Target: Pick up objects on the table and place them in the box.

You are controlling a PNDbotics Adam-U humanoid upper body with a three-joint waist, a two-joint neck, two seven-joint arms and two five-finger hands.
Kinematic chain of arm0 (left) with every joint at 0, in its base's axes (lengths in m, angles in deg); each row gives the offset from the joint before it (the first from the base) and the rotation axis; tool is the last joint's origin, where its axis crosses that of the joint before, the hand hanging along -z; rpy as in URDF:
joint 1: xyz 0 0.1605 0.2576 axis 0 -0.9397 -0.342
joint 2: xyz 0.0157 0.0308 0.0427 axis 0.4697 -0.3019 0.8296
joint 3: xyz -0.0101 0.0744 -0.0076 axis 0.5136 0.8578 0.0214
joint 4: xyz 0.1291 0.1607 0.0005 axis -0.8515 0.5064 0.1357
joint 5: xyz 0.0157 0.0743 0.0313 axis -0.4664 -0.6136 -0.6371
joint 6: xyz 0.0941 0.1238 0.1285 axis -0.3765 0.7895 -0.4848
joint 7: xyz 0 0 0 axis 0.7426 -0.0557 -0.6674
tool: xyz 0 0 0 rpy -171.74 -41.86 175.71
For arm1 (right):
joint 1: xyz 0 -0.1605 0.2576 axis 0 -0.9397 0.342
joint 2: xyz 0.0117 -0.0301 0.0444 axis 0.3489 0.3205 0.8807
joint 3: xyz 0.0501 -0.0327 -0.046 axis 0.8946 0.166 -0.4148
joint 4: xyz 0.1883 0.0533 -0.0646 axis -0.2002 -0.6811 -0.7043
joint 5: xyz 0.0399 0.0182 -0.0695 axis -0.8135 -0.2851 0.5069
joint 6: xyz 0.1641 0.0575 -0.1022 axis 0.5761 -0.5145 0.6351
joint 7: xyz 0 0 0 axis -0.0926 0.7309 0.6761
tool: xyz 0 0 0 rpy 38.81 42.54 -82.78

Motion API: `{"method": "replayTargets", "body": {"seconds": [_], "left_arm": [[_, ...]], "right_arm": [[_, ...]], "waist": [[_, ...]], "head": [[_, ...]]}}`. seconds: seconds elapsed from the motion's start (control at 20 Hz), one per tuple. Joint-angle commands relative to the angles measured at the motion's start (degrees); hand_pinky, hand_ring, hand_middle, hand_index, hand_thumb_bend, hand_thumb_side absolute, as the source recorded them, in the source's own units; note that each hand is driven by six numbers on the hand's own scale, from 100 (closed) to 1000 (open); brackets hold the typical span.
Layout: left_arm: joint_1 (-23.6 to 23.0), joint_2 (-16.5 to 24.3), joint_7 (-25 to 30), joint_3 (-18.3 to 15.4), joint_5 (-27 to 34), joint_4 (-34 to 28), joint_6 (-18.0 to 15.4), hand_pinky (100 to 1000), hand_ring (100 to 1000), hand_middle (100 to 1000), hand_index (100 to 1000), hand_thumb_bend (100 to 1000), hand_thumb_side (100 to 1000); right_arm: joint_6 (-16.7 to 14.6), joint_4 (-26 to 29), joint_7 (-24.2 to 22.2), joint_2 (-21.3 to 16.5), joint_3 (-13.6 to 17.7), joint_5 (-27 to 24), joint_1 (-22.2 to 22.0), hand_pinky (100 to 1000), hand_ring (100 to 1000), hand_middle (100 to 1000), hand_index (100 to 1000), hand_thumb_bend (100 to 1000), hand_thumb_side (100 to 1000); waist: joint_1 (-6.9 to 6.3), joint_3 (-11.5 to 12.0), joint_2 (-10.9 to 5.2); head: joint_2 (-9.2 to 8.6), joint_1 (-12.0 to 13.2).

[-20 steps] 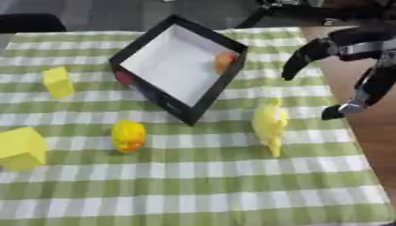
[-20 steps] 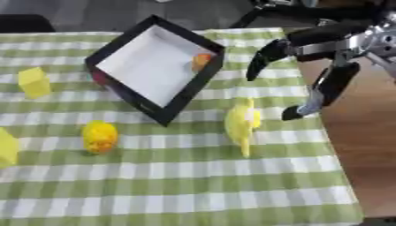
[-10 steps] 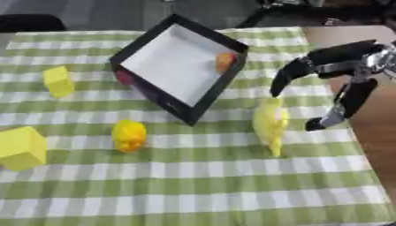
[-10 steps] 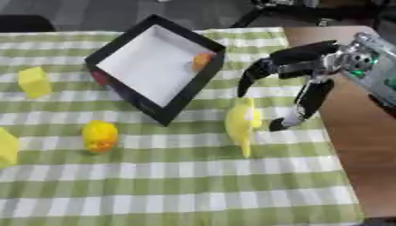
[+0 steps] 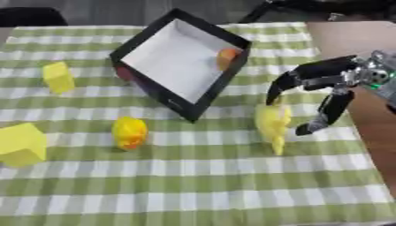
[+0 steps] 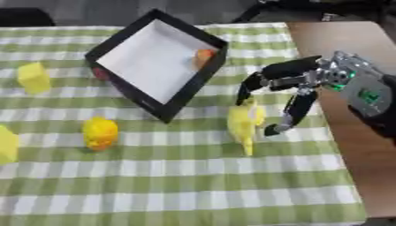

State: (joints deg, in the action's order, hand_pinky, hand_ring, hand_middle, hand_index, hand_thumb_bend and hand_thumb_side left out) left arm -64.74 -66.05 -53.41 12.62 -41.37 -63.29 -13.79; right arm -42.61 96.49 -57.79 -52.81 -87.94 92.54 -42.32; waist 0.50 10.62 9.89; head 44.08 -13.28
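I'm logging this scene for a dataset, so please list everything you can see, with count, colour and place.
box: 1, black with white inside, far centre of the table, tilted
orange object: 1, inside the box by its right wall
yellow blocks: 2, one far left, one at the left edge
yellow rounded toy: 1, yellow and orange, in front of the box
pale yellow object: 1, right of centre
tablecloth: 1, green and white check
right hand: 1, black, open, around the pale yellow object
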Motion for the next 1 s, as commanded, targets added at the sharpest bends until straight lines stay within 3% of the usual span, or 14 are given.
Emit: {"method": "replayTargets", "body": {"seconds": [0.05, 0.85, 1.0], "left_arm": [[0.40, 0.69, 0.17, 0.13, 0.19, -0.75, -0.07, 902, 567, 657, 792, 430, 689], [0.68, 0.34, 0.31, 0.21, 0.43, -0.85, -0.05, 903, 566, 657, 792, 426, 694], [0.68, 0.25, 0.31, 0.22, 0.45, -0.83, 0.00, 904, 565, 657, 792, 425, 696]], "right_arm": [[-2.13, -0.89, -1.14, -0.20, 0.19, 0.82, 1.28, 913, 804, 773, 824, 451, 232], [-2.64, -4.27, -3.39, 3.03, -1.85, 2.91, 1.88, 908, 787, 735, 789, 410, 183], [-2.57, -5.00, -3.25, 3.48, -1.81, 3.29, 2.14, 901, 772, 698, 756, 358, 168]], "waist": [[-0.28, 0.10, 0.34], [-0.07, 0.68, 1.25], [0.01, 0.82, 1.35]], "head": [[0.04, -0.11], [0.04, -0.18], [0.04, -0.24]]}}
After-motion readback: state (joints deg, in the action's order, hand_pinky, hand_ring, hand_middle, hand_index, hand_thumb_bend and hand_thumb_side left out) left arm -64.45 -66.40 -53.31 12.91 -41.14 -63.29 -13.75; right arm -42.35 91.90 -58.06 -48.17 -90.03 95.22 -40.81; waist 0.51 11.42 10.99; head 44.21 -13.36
